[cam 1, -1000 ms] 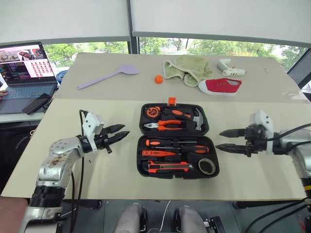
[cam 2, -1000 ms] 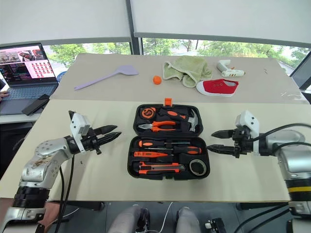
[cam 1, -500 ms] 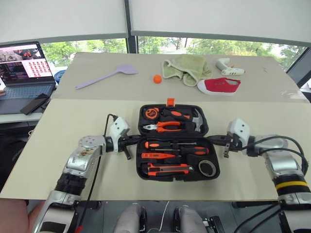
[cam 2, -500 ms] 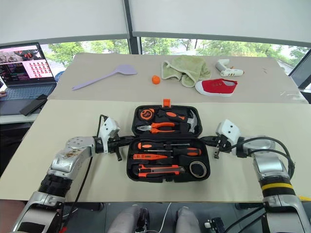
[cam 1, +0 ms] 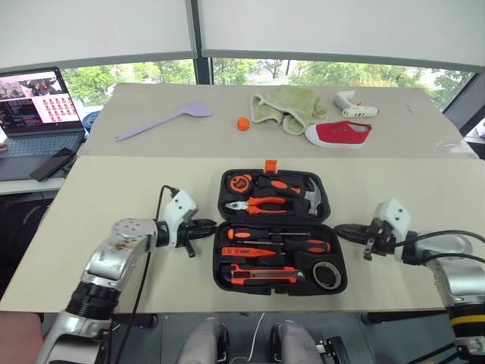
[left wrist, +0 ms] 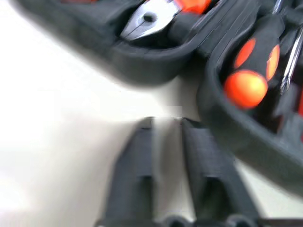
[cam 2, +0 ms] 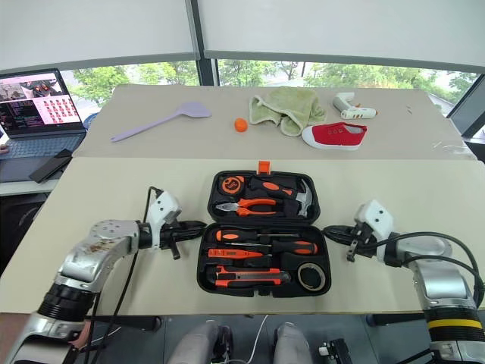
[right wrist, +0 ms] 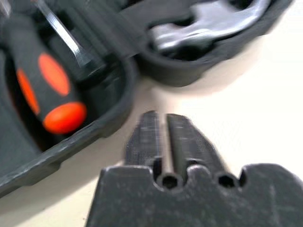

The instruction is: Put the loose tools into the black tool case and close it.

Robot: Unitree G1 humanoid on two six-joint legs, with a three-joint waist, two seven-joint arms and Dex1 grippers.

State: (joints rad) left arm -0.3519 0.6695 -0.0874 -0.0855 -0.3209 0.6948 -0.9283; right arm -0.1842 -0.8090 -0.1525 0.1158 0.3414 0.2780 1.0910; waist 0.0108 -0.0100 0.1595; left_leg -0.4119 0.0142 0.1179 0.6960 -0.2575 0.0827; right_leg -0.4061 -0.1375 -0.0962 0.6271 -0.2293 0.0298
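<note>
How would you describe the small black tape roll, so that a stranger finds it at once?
Look at the open black tool case in the middle of the near table. The tape roll sits in the front half, in the corner toward the robot's right. It is the one ring-shaped item; its neighbours are long, orange-and-black tools.

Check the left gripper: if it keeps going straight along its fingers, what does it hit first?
Most likely the black tool case. The left gripper points at the case's left side, near the hinge between its two halves, with only bare table between. Whether it meets the near half's wall or slips into the hinge notch is unclear.
</note>
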